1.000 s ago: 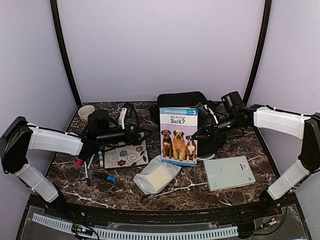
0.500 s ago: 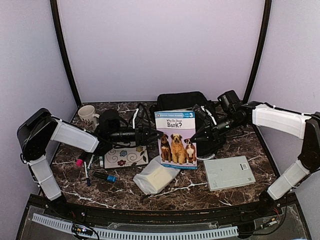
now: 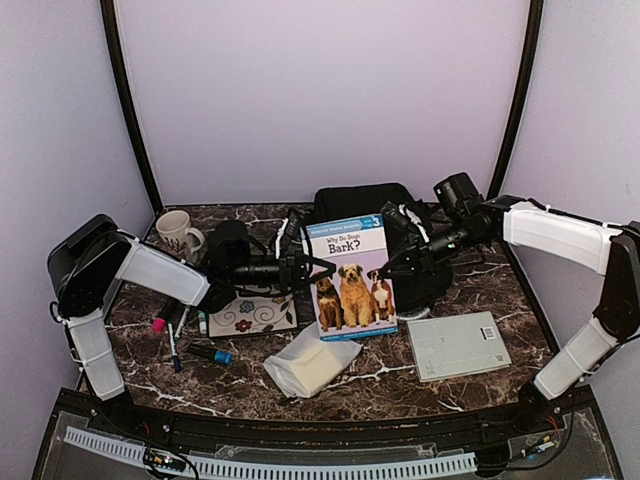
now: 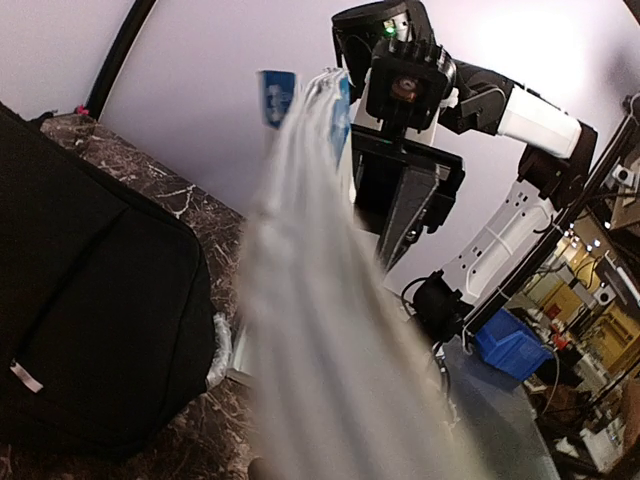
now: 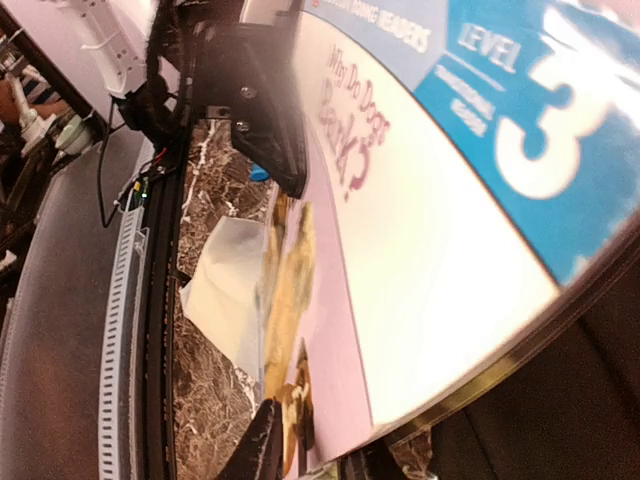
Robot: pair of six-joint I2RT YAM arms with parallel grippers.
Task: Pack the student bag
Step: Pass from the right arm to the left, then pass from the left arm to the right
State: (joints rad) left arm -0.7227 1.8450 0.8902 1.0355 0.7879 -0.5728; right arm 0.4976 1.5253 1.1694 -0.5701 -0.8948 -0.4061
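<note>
Left gripper point(image 3: 308, 268) clamps book point(image 3: 352, 285) at 9 o'clock edge; right gripper point(image 3: 393, 266) jaws: cannot tell; only left wrist shows student bag point(image 4: 90, 300) side: black, smooth, small white tag point(image 4: 22, 376)

It was a robotics lab: plain lavender screens point(image 3: 320, 100) boxed in the marbled surface point(image 3: 480, 285), and a blue bin point(image 4: 515, 350) and loose cables point(image 4: 408, 290) lay beyond at four o'clock.
</note>
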